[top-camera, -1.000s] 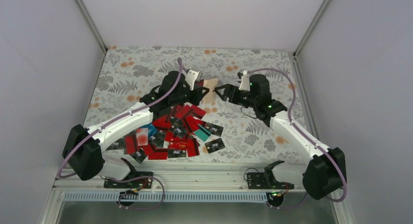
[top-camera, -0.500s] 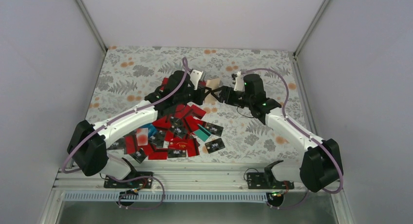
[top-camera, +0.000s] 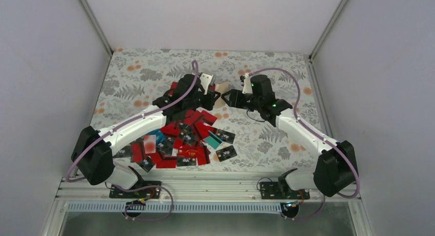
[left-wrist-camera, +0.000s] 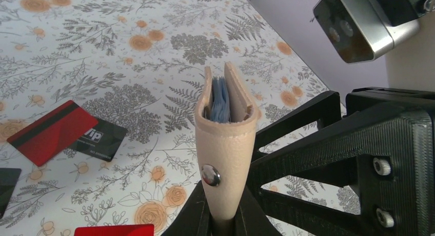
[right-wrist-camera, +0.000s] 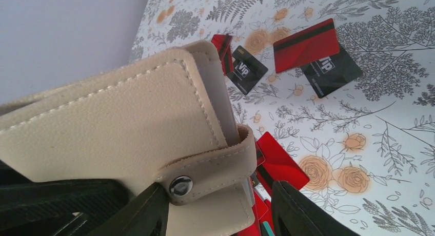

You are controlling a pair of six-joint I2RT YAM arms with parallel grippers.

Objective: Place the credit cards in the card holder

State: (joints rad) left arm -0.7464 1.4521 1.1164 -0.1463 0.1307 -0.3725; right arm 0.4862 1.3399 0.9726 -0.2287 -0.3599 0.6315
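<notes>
Floral-printed worktop (top-camera: 138, 72) fills the white-walled bay. Toward its left and near side the credit cards (top-camera: 179, 141) lie in a loose, overlapping heap, mostly red with some black and one teal.

Over the far end of that heap the left arm (top-camera: 133, 125) reaches toward the middle. The left jaws are pinched tight on the lower end of the card holder (left-wrist-camera: 225, 143), lifting it clear of the worktop. It stands on edge, long axis rising away from the left jaws, its mouth on top showing pale blue sleeves (left-wrist-camera: 220, 105). Whether any card sits inside cannot be told. A closing strap (right-wrist-camera: 220, 164) wraps over the near edge, fastened by a metal stud (right-wrist-camera: 180, 185).

Just to the right, the right arm (top-camera: 302, 131) comes in level with the holder. The right jaws are about half open and straddle the strap end. One finger lies against the holder beside the stud and the other stands off it, so nothing is gripped.

The next move likely turns on that strap lying between the right jaws. The right arm is best placed to undo it while the left steadies. Nothing blocks the way, though both arms crowd close together. Loose cards lie directly beneath them.
</notes>
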